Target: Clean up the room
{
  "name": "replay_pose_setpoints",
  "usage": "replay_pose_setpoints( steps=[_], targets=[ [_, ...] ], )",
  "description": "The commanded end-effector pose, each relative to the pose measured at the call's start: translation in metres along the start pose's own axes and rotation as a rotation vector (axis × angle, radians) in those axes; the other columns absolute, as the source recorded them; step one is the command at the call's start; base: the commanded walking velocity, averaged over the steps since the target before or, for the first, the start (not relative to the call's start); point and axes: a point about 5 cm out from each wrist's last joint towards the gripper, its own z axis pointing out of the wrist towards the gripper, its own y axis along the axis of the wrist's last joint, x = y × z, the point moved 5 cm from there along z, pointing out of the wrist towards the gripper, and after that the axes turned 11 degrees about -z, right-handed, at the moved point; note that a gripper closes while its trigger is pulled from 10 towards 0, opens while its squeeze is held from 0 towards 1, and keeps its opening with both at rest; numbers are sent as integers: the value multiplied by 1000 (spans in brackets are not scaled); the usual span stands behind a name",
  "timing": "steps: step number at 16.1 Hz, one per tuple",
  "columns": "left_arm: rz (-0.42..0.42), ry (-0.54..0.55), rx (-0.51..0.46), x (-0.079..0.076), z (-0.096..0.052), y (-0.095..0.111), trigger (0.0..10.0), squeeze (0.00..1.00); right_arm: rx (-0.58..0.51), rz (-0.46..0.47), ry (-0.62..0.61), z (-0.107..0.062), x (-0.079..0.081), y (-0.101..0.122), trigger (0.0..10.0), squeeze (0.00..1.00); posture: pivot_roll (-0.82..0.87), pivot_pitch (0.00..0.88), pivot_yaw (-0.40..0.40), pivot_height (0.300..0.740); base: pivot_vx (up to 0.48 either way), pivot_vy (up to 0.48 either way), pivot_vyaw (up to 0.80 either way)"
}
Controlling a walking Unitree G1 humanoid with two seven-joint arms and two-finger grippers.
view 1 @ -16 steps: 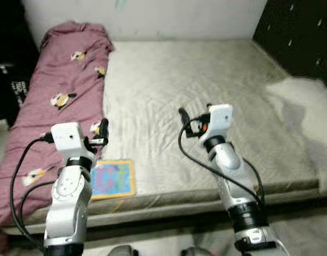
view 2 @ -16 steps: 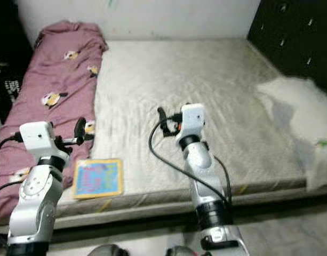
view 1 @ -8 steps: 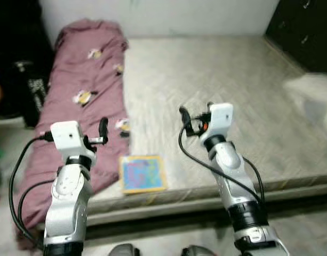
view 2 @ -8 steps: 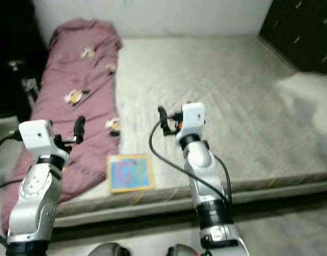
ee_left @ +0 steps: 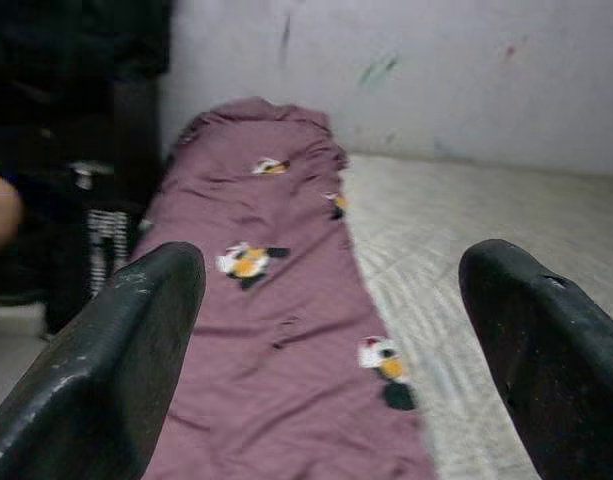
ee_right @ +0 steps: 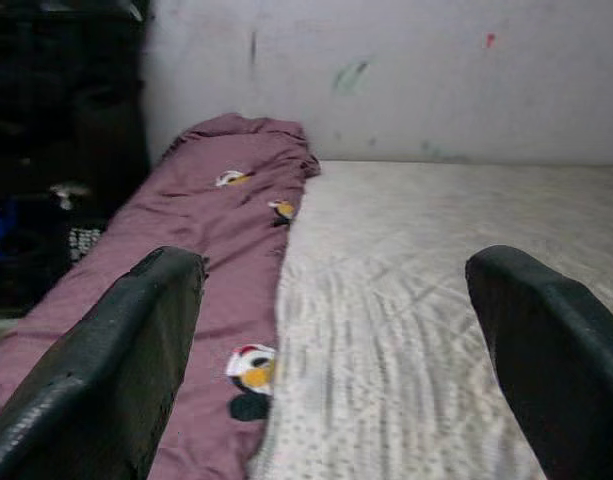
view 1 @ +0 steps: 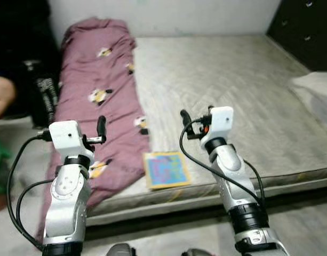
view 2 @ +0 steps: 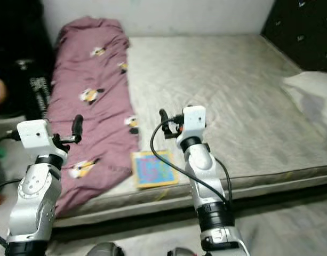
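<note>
Head cameras down over bed (view 1: 232,80)

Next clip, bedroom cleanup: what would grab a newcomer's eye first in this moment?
Most striking is the maroon blanket with cartoon prints, lying in a long strip down the left side of the bare grey mattress. Next is the colourful book lying flat near the mattress's front edge, just right of the blanket's end. The left gripper and right gripper hang raised before the bed, jaws open and holding nothing.
</note>
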Motion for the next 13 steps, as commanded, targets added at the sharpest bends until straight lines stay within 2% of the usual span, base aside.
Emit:
replay_pose_setpoints(
  steps=[1,3,4,8,9,13],
  targets=[
    [19,12,2,5,-3,-2,10000,0,3,-13,-34,-3,-11,-1,10000,0,10,23,-7,740,0,0,0],
    [57,33,26,19,-9,-7,10000,0,17,-21,-40,-7,-15,-6,10000,0,6,21,-13,740,0,0,0],
    [57,33,33,20,-9,-9,10000,0,26,-21,-42,-8,-15,-8,10000,0,5,23,-9,740,0,0,0],
    [53,17,31,15,-8,-9,10000,0,32,-19,-43,-8,-14,-10,10000,0,8,17,-3,740,0,0,-592],
    [42,4,10,9,-3,-5,10000,0,25,-18,-44,-7,-13,-8,10000,0,7,15,-2,740,0,0,0],
    [47,0,21,11,-7,-8,10000,0,16,-15,-44,-3,-11,-5,10000,0,12,23,5,740,0,0,0]
  ],
)
